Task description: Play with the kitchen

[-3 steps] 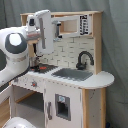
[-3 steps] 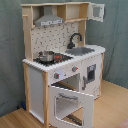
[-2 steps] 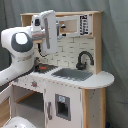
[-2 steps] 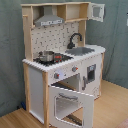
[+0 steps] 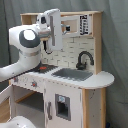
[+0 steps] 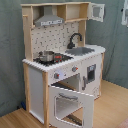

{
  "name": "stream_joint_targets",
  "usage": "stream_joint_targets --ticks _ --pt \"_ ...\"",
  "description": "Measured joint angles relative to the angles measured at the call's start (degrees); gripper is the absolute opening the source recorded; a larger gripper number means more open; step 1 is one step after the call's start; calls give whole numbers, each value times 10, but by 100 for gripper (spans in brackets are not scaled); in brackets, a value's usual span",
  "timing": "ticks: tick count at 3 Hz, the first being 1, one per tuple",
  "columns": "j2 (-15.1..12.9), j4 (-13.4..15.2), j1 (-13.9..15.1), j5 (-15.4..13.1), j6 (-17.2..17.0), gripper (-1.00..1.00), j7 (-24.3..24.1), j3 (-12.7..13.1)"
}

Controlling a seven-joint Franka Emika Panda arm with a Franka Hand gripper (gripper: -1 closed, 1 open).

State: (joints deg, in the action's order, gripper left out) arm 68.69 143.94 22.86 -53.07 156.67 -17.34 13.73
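The kitchen [image 5: 75,87] [image 6: 60,65] is a tall white and light-wood toy, seen in both exterior views. It has a grey hood [image 6: 49,20], a black faucet [image 5: 84,59] [image 6: 75,39], a sink [image 5: 72,75] [image 6: 82,50] and a pot [image 6: 46,56] on the stove. Its windowed oven door [image 6: 70,102] hangs open sideways. In the first exterior view my white arm [image 5: 27,42] reaches in from the left. My gripper [image 5: 46,49] hangs high in front of the kitchen's upper left, above the stove. Only the gripper's tip shows at the top right edge of the second exterior view.
A grey curtain [image 6: 10,50] hangs behind the kitchen, which stands on a wooden floor [image 6: 112,107]. A small upper cupboard door [image 6: 97,11] at the top right stands open. A light wooden frame [image 5: 5,102] sits low at the first exterior view's left.
In the first exterior view my arm's hand has moved to the right, closer in front of the kitchen's upper part. The kitchen looks the same in the second exterior view.
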Motion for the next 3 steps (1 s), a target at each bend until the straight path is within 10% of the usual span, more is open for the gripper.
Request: stream_joint_targets --ticks 3 --pt "-121 -80 9 2 25 -100 -30 94"
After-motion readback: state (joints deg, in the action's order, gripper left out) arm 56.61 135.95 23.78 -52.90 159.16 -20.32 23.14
